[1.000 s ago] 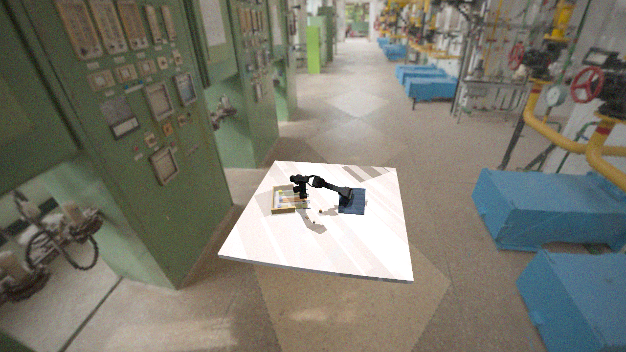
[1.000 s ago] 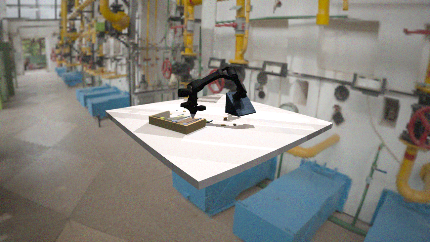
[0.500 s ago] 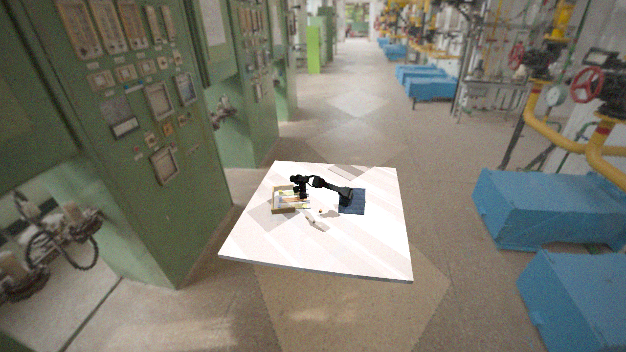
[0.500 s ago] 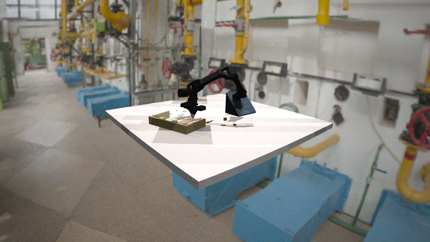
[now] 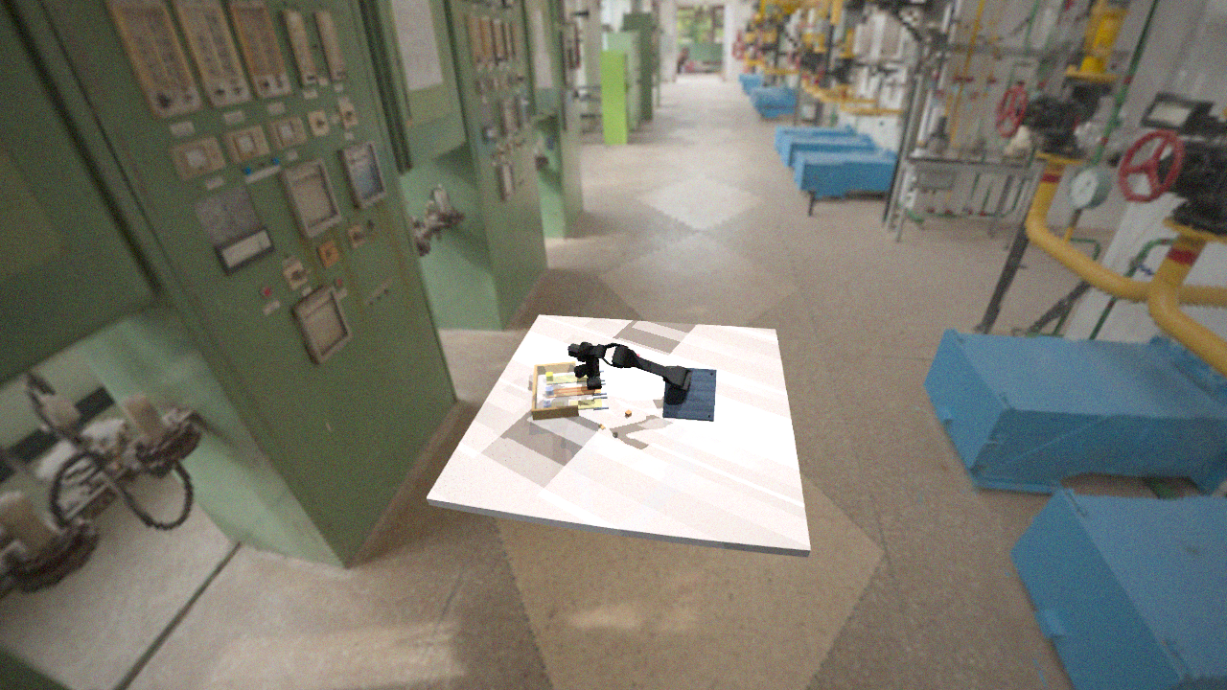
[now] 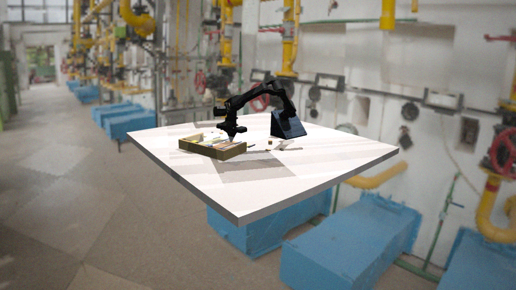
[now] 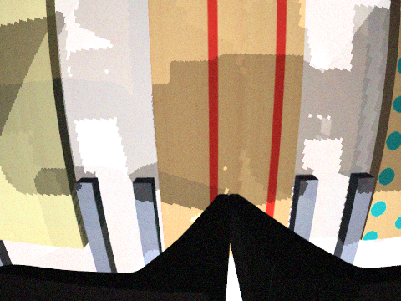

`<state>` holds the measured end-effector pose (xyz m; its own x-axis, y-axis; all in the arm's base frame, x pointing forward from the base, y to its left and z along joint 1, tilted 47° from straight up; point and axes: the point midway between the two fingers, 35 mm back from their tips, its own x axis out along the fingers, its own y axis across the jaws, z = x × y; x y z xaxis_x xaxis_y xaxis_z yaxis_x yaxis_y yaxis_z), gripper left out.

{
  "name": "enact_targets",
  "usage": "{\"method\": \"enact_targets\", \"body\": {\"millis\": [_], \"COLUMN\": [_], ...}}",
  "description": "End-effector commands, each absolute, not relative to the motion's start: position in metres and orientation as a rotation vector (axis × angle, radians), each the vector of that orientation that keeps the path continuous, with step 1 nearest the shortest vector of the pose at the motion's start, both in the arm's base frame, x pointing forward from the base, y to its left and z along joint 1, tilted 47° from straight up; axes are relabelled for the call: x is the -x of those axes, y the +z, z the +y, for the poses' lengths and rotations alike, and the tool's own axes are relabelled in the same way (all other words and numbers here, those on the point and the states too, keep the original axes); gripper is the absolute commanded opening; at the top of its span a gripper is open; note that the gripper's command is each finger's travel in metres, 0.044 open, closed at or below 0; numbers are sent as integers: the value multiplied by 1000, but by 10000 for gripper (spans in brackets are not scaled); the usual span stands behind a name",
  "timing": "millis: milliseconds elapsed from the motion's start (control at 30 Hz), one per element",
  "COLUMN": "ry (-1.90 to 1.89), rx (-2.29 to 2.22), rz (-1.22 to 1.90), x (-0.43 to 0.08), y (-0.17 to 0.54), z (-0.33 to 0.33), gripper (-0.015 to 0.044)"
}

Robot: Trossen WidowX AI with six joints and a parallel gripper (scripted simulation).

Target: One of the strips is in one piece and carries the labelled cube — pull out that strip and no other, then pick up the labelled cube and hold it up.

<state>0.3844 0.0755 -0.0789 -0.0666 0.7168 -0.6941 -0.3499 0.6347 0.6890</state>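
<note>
Green cabinets (image 5: pixel 343 411) and blue housings (image 5: pixel 1106 402) (image 6: pixel 346 238) stand around a pale, square surface (image 5: pixel 686 497) (image 6: pixel 252 194) streaked with shadow. Its near edge in the top view lies well apart from the wooden tray (image 5: pixel 556 412) (image 6: pixel 202 150), leaving a broad stretch between; a small orange block (image 5: pixel 628 413) (image 6: pixel 269 141) sits between the tray and the arm's dark base (image 5: pixel 703 410) (image 6: pixel 300 131). Low over the tray, the black pincer (image 5: pixel 593 382) (image 6: pixel 231 139) (image 7: pixel 227 204) points down, closed, its tips together and holding nothing. Below it in the wrist view runs a tan strip (image 7: pixel 246 104) with two red lines, flanked by a plain yellow strip (image 7: pixel 25 167) and a teal-dotted strip (image 7: pixel 393 167). Small cubes (image 5: pixel 548 376) sit at the tray's far end from the base; which one is labelled, I cannot tell.
</note>
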Motion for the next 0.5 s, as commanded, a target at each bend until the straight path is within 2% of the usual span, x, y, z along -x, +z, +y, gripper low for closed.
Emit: {"method": "enact_targets", "body": {"millis": [0,467], "ry": [909,909], "rx": [-341,-341], "rz": [1382,1382], "x": [-384,-385], "y": [-81,-82], "z": [79,80], "gripper": [0,0]}}
